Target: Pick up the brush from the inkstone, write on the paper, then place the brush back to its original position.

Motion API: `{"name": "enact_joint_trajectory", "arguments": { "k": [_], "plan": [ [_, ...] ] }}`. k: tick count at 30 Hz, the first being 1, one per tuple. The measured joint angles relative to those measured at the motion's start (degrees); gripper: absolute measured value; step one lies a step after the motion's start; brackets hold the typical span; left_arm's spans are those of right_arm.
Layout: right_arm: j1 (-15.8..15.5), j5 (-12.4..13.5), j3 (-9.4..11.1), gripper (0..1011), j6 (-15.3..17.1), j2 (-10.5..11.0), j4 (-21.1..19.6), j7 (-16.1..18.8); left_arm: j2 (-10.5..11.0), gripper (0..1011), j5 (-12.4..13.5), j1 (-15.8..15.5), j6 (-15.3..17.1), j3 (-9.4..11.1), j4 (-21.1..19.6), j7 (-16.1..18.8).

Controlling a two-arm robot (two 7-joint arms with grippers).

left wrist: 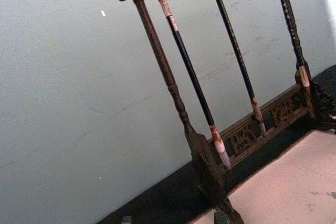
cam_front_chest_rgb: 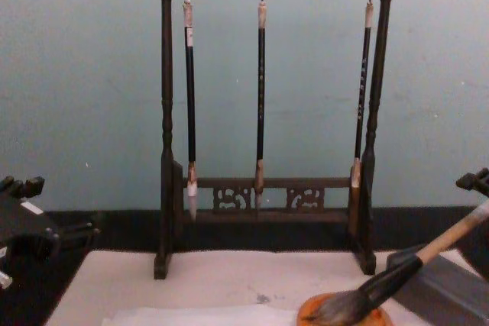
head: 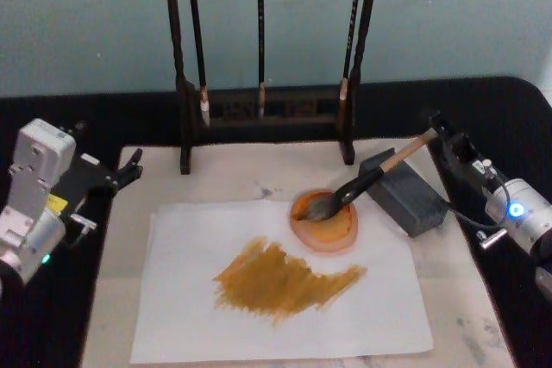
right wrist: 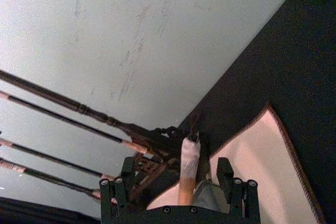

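The paper (head: 362, 299) lies nearest, streaked orange-brown. Just beyond it the brush (head: 362, 185) rests with its bristles in the orange dish (head: 341, 234) and its handle propped on the grey block (head: 414, 200). The right gripper (head: 444, 137) sits at the handle's end, its fingers (right wrist: 227, 169) spread on either side without pinching it. The left gripper (head: 125, 174) is parked beside the mat, seemingly spread too. If the right gripper pulls away crookedly, a finger could snag the end cap, tip the brush off the block and smear the paper.
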Motion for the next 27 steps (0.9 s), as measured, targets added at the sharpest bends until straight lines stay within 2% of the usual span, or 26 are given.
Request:
{"name": "enact_joint_trajectory", "arguments": {
  "k": [5, 10, 20, 24, 27],
  "plan": [
    [2.3, -0.1, -1.3, 1000, -0.5, 0.1, 3.0, 1.6, 0.0, 1010, 0.0, 0.0, 0.0, 0.0, 0.0, 0.0],
    [3.1, -0.1, -2.2, 1000, -0.9, 0.2, 4.3, 3.1, 0.0, 1010, 0.0, 0.0, 0.0, 0.0, 0.0, 0.0],
    [3.1, 0.0, -2.0, 995, -0.9, 0.2, 4.1, 2.8, 0.0, 1010, 0.0, 0.0, 0.0, 0.0, 0.0, 0.0],
    [3.0, 0.0, -2.0, 928, -0.9, 0.2, 4.0, 2.7, 0.0, 1010, 0.0, 0.0, 0.0, 0.0, 0.0, 0.0],
    [3.0, 0.0, -2.0, 816, -0.9, 0.2, 4.0, 2.6, 0.0, 1010, 0.0, 0.0, 0.0, 0.0, 0.0, 0.0]
  ]
}}
